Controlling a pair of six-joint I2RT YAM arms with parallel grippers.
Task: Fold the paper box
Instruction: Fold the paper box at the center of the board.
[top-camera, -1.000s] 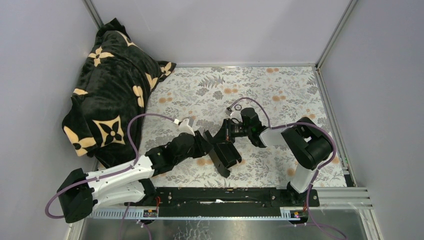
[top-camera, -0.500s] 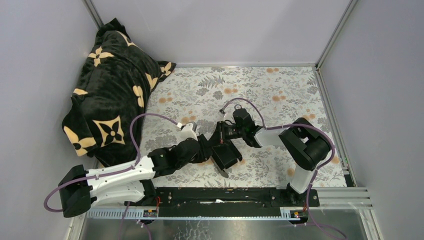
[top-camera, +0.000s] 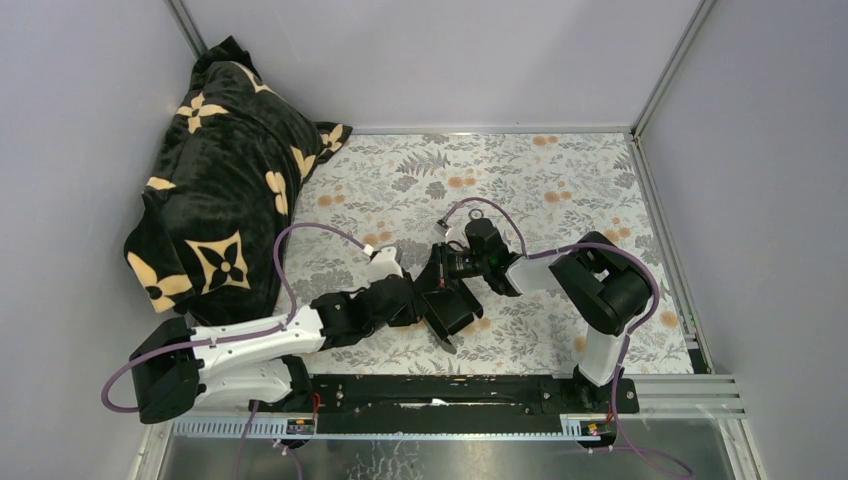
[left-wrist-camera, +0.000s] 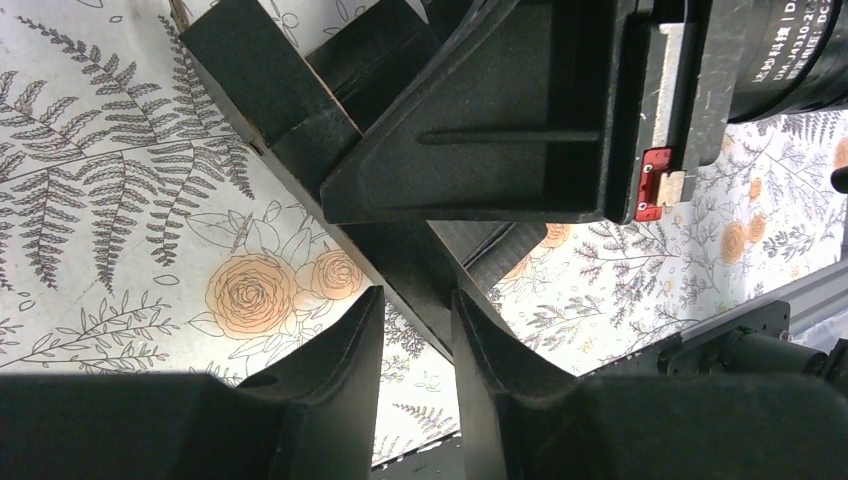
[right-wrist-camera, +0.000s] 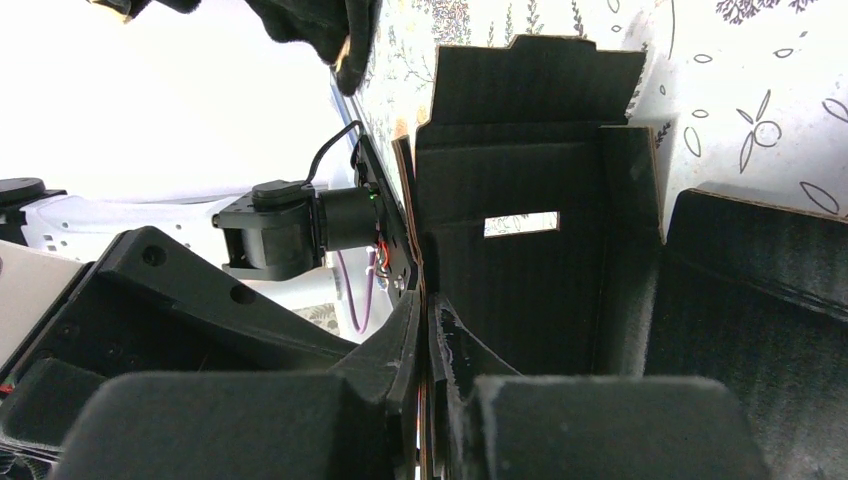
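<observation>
Matte blk paper box (top-camera: 452, 308), partly folded, walls up, flaps open, slot in one panel, front-ctr of floral cloth (top-camera: 560, 180)

One paper box (top-camera: 452, 310). One black blanket (top-camera: 215, 190), cream flower motifs. One bench (top-camera: 560, 180). Two claws: left claw (left-wrist-camera: 415, 305), right claw (right-wrist-camera: 425, 310). Two purple cables (top-camera: 300, 240), one per arm.

paper box (top-camera: 455, 312): on the table (top-camera: 560, 180), between my two pincers.
left pincer (top-camera: 424, 300): at the box's left side, a box edge between its fingers.
right pincer (top-camera: 442, 273): behind the box, closed on its wall.
blanket (top-camera: 215, 190): well left of my left pincer, farther back.
</observation>
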